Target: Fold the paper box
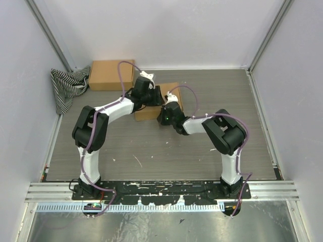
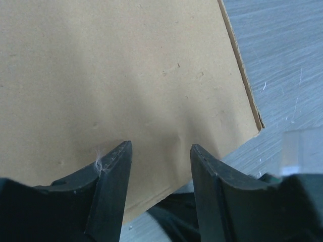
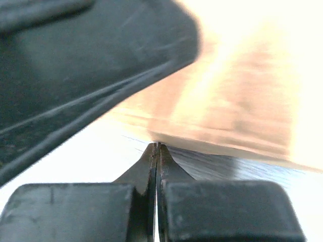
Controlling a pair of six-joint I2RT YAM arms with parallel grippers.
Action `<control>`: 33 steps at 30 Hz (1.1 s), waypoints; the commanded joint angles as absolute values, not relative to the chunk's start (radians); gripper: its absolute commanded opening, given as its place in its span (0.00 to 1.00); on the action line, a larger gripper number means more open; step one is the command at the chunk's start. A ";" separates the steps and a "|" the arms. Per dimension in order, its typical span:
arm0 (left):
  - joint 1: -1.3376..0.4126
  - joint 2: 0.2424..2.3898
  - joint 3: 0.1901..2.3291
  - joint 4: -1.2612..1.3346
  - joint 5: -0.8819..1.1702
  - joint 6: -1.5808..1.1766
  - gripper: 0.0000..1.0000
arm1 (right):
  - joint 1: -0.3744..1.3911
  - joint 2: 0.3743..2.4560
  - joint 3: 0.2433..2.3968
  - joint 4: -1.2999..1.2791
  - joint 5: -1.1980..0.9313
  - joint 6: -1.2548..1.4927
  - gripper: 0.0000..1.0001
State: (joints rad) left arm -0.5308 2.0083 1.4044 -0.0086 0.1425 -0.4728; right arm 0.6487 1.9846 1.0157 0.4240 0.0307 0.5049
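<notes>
Paper box (image 1: pixel 146 114) sitting mid-way across the tabletop (image 1: pixel 166 151), looking closed, lid (image 2: pixel 126 75) lying flat; flap tucking not visible. Left gripper (image 2: pixel 160 151) hovering over lid, jaws part-open, gripping nothing. Right gripper (image 3: pixel 157 147) pointing at box edge, jaws closed, empty.

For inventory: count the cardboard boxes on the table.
2. One box sits far left beside the striped cloth; the paper box lies mid-table, partly under the arms, which could hide more.

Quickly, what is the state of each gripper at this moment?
Left gripper: open, over the paper box, holding nothing.
Right gripper: closed, holding nothing visible.
</notes>
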 commanded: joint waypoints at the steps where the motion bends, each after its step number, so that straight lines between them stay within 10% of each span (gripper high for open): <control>1: -0.540 1.957 1.408 -0.165 0.165 -0.419 0.59 | 0.620 1.811 0.966 0.497 0.112 0.488 0.01; 12: -0.499 1.721 1.388 -0.324 0.004 -0.472 0.64 | 0.522 1.555 0.910 0.238 0.171 0.477 0.03; 18: -0.385 1.565 1.072 -0.249 -0.059 -0.548 0.67 | 0.433 1.522 0.959 0.083 0.095 0.486 0.29; 33: -0.367 1.757 1.128 -0.271 0.012 -0.524 0.63 | 0.415 1.613 1.010 -0.100 0.011 0.517 0.20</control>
State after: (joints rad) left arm -0.3672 1.7004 1.0618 -0.2943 -0.0093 -0.5285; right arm 0.4114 1.5635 0.9619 -0.0921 0.0418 0.5030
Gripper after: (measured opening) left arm 0.636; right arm 0.203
